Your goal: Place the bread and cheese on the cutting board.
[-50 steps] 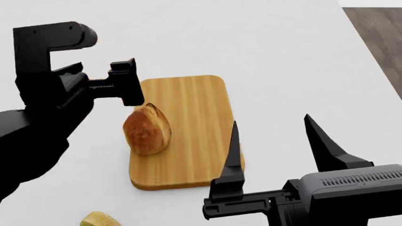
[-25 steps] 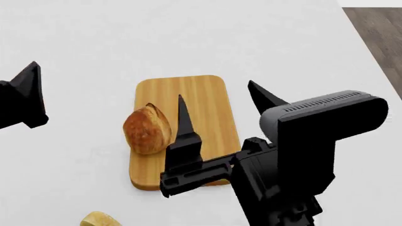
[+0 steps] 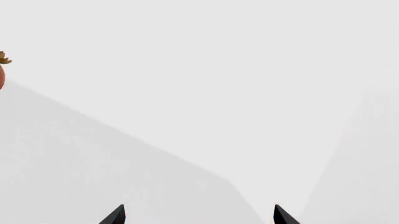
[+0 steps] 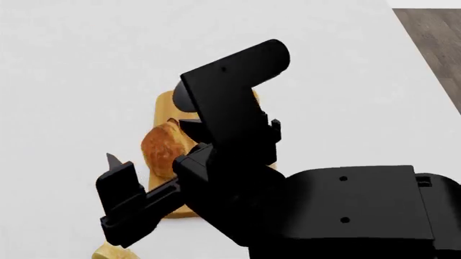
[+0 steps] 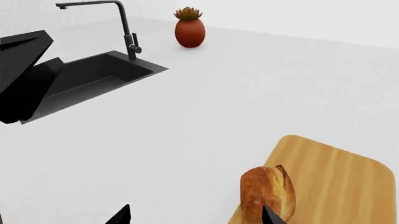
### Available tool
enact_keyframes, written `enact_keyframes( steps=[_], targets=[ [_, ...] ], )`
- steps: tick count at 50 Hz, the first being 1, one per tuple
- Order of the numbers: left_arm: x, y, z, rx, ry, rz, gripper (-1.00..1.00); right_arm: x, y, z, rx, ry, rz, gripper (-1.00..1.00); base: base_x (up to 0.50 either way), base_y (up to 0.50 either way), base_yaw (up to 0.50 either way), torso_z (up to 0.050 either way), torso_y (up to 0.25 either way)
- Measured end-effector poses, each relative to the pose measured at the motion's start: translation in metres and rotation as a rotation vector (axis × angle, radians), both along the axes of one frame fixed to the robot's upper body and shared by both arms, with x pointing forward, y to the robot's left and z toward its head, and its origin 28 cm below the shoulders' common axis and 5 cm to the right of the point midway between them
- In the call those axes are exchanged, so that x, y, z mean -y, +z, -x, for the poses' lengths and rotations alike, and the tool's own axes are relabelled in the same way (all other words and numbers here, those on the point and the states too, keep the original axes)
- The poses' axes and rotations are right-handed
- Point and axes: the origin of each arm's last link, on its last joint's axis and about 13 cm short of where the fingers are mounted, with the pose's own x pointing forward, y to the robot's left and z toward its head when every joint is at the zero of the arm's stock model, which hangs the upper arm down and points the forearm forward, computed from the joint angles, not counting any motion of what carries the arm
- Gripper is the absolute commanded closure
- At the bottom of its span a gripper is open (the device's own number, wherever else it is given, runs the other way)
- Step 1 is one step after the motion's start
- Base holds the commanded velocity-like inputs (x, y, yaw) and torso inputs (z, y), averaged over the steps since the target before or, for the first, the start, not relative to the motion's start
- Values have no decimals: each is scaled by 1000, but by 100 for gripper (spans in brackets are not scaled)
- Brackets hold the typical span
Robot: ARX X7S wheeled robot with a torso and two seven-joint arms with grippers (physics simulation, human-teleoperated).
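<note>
Right claw point(image 4: 119, 202): in the head view only one finger point(image 4: 115, 181) shows clearly, high over the desk beside the board's near left corner; the wrist view shows two tips point(image 5: 269, 215) spread wide apart with nothing between them, so it stands open and holds nothing. One tip lies in front of the bread there; it does not touch it.
Left claw point(image 3: 198, 217): two tips at the wrist view's edge, well apart, nothing between them; open, over bare white surface. It does not show in the head view.
Bread point(image 4: 160, 151): lies on the board's left side, partly over the left edge, the right arm covering its right part.
Cheese point(image 4: 108, 252): on the desk near the head view's bottom edge, off the board, just below the right claw; only a sliver shows.
Board point(image 4: 167, 105): flat on the desk, mostly hidden by the right arm; in the right wrist view its far half point(image 5: 339, 170) is bare.
Desk point(image 4: 86, 65): white, wide bare stretches left of and beyond the board; its right edge meets dark floor point(image 4: 435, 38).
Sink point(image 5: 93, 77): black, with a tap point(image 5: 121, 23), far from the board.
Pot point(image 5: 188, 30): red-brown, with a plant, beyond the sink.
</note>
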Motion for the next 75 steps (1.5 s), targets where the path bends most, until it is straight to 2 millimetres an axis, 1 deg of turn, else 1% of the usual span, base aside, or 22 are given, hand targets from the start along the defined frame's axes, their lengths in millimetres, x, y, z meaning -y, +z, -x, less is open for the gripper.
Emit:
enact_keyframes(
  steps=[17,27,33,53,75],
  targets=[
    [-7,4,9,25,26,16,-100,-5,-1,9,-141,120,112,-100,0,0,0,0,0],
    [-8,5,10,28,29,15,-100,-4,-6,11,-190,145,145,-100,0,0,0,0,0],
    [-7,4,10,29,28,13,-100,-3,-11,8,-209,142,160,-100,0,0,0,0,0],
    [-7,5,12,34,24,16,-100,-14,-42,-9,-286,173,205,-100,0,0,0,0,0],
    [-8,6,12,32,20,24,-100,-23,-75,-20,-358,209,230,-100,0,0,0,0,0]
  ],
)
